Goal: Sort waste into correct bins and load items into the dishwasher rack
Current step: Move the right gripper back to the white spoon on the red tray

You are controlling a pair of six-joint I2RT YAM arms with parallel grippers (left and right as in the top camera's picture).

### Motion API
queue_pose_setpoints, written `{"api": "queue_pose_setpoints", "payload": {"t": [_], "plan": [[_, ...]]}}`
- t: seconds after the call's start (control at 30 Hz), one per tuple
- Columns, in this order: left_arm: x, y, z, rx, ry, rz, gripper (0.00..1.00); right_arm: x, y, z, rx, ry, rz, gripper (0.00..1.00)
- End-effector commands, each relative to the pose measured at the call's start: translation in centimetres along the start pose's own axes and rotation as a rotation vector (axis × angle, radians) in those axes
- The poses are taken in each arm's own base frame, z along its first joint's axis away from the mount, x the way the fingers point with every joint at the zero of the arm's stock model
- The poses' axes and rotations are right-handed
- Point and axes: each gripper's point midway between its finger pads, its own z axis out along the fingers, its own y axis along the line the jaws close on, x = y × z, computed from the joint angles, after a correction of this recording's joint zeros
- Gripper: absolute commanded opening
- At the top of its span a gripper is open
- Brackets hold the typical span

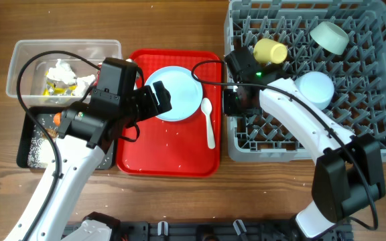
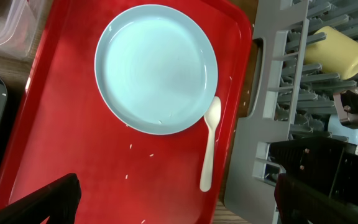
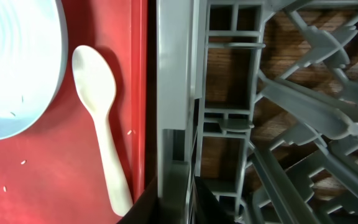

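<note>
On the red tray [image 1: 159, 150], light-blue plate [image 1: 178, 94] and white plastic spoon [image 1: 209, 124] await loading; left gripper [image 2: 176, 190] hovers above, jaws wide and empty, presumably aligning; right gripper [image 1: 236, 100] at the dishwasher rack [image 1: 273, 152] wall, jaws nearly closed, starting to open

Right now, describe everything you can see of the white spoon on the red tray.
The white spoon is one piece of off-white, plastic-looking material: an oval bowl and a slim handle widening slightly at its end. It lies flat on the red tray, along the edge nearest the dishwasher rack, bowl end beside the light-blue plate; the right wrist view shows a sliver of tray between them. A few rice grains lie nearby. Nothing grips it.
</note>
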Motion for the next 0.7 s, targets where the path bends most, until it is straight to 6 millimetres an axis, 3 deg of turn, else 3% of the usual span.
{"api": "queue_pose_setpoints", "payload": {"t": [0.0, 0.13, 0.23, 0.33, 0.47, 0.67], "plan": [[-0.5, 0.0, -0.2, -0.004, -0.016, 0.009, 1.0, -1.7, -0.7, -1.2, 0.044, -0.054, -0.03, 0.26], [-0.5, 0.0, -0.2, -0.004, -0.016, 0.009, 1.0, -3.7, 0.3, -5.1, 0.015, -0.126, -0.056, 0.47], [-0.5, 0.0, -0.2, -0.004, -0.016, 0.009, 1.0, -5.2, 1.2, -8.0, -0.015, -0.186, -0.058, 0.49], [-0.5, 0.0, -0.2, -0.004, -0.016, 0.009, 1.0, -5.6, 4.1, -10.9, -0.168, -0.207, -0.098, 0.48], [-0.5, 0.0, -0.2, -0.004, -0.016, 0.009, 1.0, -3.9, 6.7, -10.9, -0.279, -0.148, -0.139, 0.45], [-0.5, 0.0, -0.2, -0.004, -0.016, 0.009, 1.0, -2.5, 7.5, -8.6, -0.19, -0.134, -0.182, 0.45]]}}
